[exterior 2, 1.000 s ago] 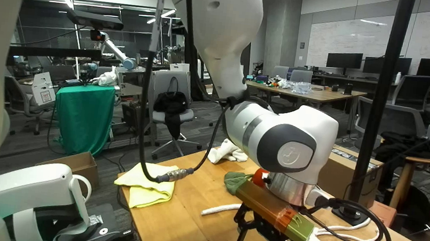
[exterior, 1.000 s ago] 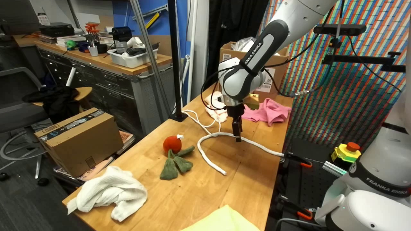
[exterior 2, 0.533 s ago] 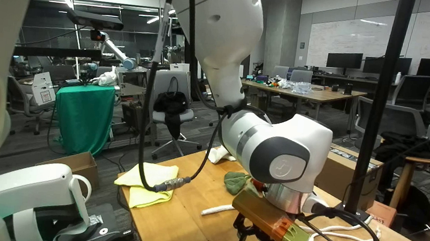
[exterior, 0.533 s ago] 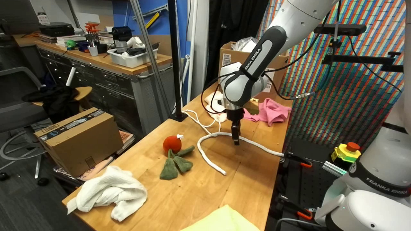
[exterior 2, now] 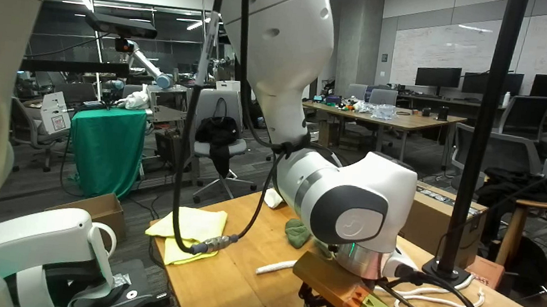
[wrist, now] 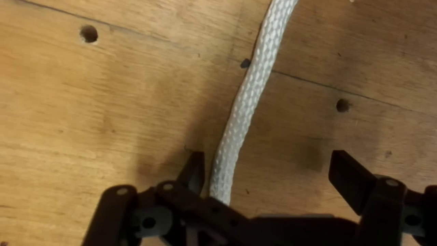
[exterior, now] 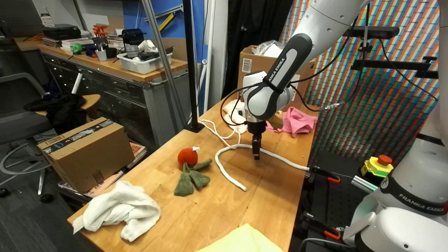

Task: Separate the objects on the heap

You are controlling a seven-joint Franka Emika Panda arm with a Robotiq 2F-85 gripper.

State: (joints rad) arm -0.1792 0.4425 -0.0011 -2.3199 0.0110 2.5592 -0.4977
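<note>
My gripper (wrist: 268,153) is open, pointing down, low over the table. In an exterior view it (exterior: 257,156) is beside the white rope (exterior: 282,159). In the wrist view the rope (wrist: 245,99) passes between the fingers, nearer the left one, with nothing gripped. I cannot tell how far the fingertips are above the wood. A red round plush (exterior: 187,157) with green leaf pieces (exterior: 184,184) lies left of the rope. A white cloth (exterior: 120,208), a yellow cloth (exterior: 245,241), a pink cloth (exterior: 299,122) and a peach cloth (exterior: 231,110) lie apart on the table.
A black pole (exterior: 190,70) stands on the table's far edge. A large cardboard box (exterior: 246,64) is behind the arm. Black clamps with orange tips (exterior: 325,173) sit along the robot-side edge. Another cardboard box (exterior: 89,154) stands beside the table.
The gripper has moved down a little toward the table beside the rope. It stays open. The rope, plush and cloths have not moved.
</note>
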